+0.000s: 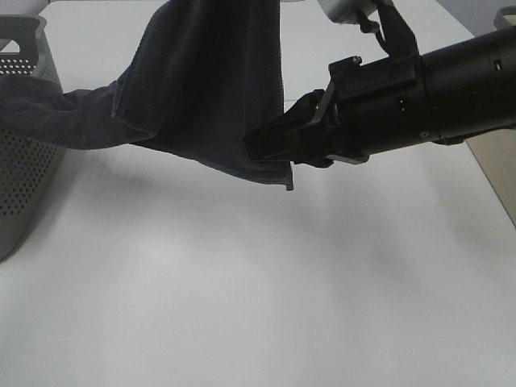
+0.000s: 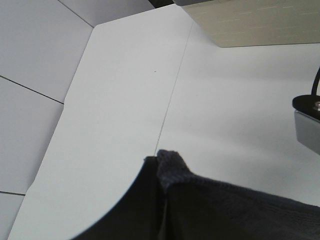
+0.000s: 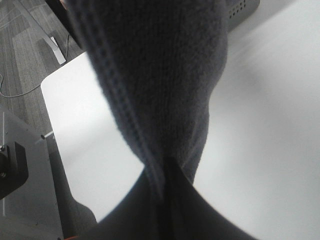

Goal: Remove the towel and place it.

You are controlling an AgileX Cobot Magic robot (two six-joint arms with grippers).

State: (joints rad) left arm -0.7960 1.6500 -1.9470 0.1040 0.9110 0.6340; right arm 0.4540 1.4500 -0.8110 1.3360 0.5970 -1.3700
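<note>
The right end effector is clamping the towel's lower corner, holding it above the desk. The left end effector is pinching another edge. One end is draping over the basket.

Exterior high: towel cut off by top edge; left end runs off frame over basket, which is also cropped at left. Left wrist view: left tool only blurred dark shape, cropped at bottom, one side under cloth. Right wrist view: right tool blurred, cropped; towel hides much of table.
</note>
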